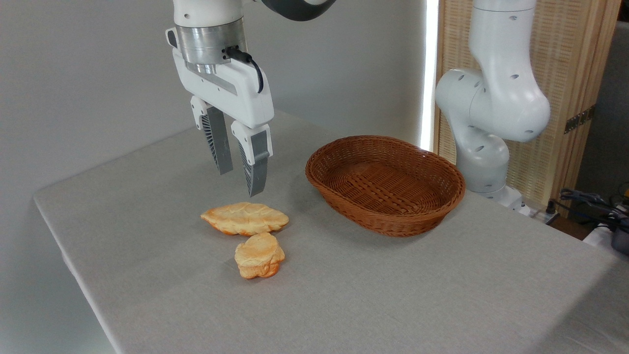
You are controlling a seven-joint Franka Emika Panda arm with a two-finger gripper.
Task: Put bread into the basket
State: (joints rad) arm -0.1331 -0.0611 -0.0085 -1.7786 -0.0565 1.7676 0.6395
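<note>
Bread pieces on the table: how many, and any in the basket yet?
2, both on the table, none in the basket. The bread lies under the open gripper; the leaf-shaped pastry sits just behind it. Nothing looks hidden.

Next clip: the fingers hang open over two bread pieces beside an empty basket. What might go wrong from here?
1. The gripper hangs above the bread, with the leaf-shaped pastry close by, so it may grab the wrong piece.
2. The two pieces lie close together; a finger may nudge the pastry.
3. The basket has low sides, so a careless drop may bounce out.
</note>
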